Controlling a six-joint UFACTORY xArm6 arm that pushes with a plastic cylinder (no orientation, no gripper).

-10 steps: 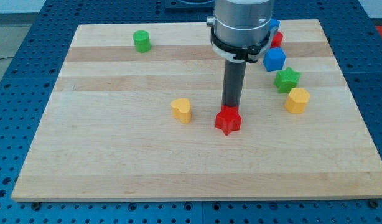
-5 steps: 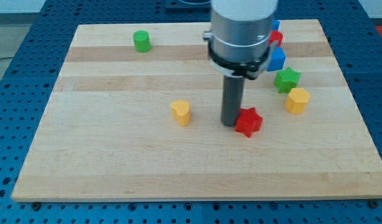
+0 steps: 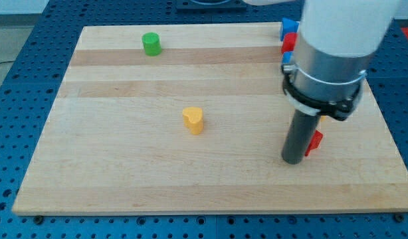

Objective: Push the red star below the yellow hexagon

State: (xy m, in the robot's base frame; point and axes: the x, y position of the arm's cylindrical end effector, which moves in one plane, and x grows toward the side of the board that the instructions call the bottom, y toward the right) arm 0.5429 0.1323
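My tip (image 3: 294, 160) rests on the board at the lower right. The red star (image 3: 315, 142) lies right against the rod's right side, mostly hidden behind it. The yellow hexagon is hidden behind the arm; only a sliver of yellow (image 3: 319, 120) shows just above the red star.
A yellow heart (image 3: 193, 120) lies near the board's middle. A green cylinder (image 3: 151, 44) stands at the top left. A blue block (image 3: 288, 26) and a red block (image 3: 289, 42) peek out at the top right beside the arm. The arm covers other blocks there.
My tip has slid to the right and slightly down, pushing the red star from the board's middle to the lower right. The arm now covers the green star, the blue cube and the yellow hexagon.
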